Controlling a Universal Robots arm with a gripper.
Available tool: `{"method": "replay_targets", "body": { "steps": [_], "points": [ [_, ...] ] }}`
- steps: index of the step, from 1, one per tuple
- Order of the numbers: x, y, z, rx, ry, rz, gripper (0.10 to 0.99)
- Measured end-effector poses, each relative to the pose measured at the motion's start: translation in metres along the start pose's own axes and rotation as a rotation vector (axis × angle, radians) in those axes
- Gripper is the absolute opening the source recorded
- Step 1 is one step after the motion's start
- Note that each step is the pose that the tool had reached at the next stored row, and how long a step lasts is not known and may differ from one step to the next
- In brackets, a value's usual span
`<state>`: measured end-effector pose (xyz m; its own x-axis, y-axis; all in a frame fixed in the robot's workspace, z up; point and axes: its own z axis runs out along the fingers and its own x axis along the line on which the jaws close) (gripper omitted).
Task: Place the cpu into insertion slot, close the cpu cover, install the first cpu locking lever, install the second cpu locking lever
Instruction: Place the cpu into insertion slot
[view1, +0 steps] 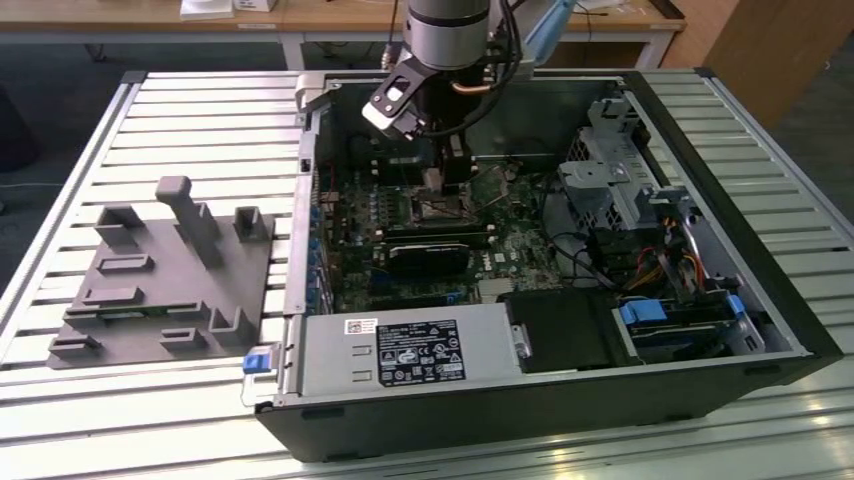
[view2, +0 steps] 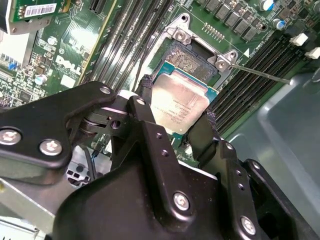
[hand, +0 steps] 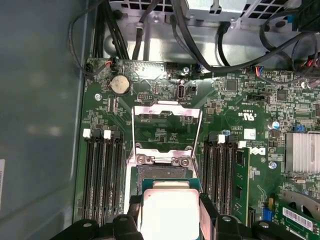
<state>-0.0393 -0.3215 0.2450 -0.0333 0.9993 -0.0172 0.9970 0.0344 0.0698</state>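
In both wrist views my gripper (view2: 176, 107) (hand: 170, 205) is shut on the cpu (view2: 182, 100) (hand: 170, 212), a flat square chip with a silver-grey top. Its black fingers (view2: 145, 95) press on two opposite edges. The chip hangs just above the insertion slot (view2: 192, 57) (hand: 162, 175) and overlaps its near part. The slot's dark contact field shows past the chip's far edge. The cpu cover (hand: 165, 111), a silvery frame, is swung open behind the slot. In the exterior view the gripper (view1: 447, 185) reaches down into the open computer case over the insertion slot (view1: 441, 210).
Long black memory slots (hand: 102, 175) (hand: 220, 175) flank the socket on both sides. A thin metal lever (view2: 260, 72) sticks out beside the socket. A grey parts fixture (view1: 160, 270) lies outside the case on the exterior view's left. The power supply (view1: 400, 350) and drive bays (view1: 627, 190) line the case.
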Motion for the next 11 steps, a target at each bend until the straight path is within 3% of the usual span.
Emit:
{"method": "replay_targets", "body": {
  "steps": [11],
  "points": [
    [0.0006, -0.0018, 0.0128, 0.000, 0.0000, 0.000, 0.537]
  ]
}}
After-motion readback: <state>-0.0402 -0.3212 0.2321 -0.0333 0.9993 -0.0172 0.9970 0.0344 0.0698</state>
